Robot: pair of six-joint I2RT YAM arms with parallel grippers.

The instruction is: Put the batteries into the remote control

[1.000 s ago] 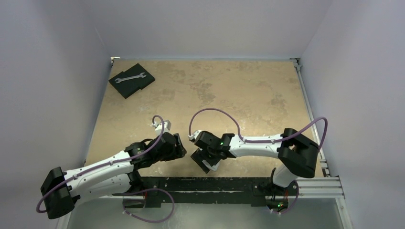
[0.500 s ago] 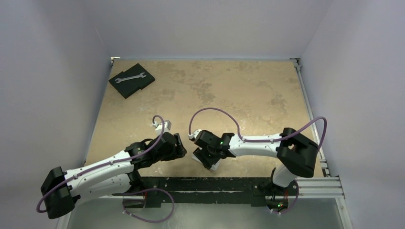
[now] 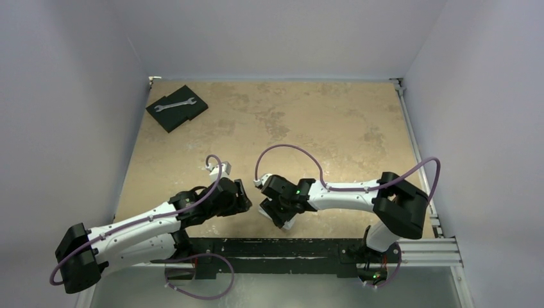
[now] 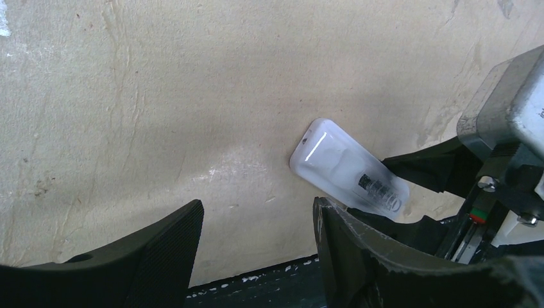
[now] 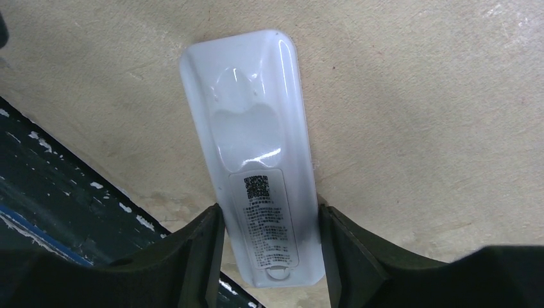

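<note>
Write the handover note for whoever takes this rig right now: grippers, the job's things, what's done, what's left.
Right gripper: shut on the remote control, fingers against its long sides. The remote lies label side up on the table, near the front edge.
Left gripper: open, empty, just off the remote's free end.
No batteries in any view.
Done: remote gripped. No open bay shows on its back.
Left: open the bay, find and load both batteries.

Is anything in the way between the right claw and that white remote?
Nothing visible is. The right gripper has its fingers against both long edges of the remote control, which lies label side up on the table. Nothing sits between pads and remote.
</note>
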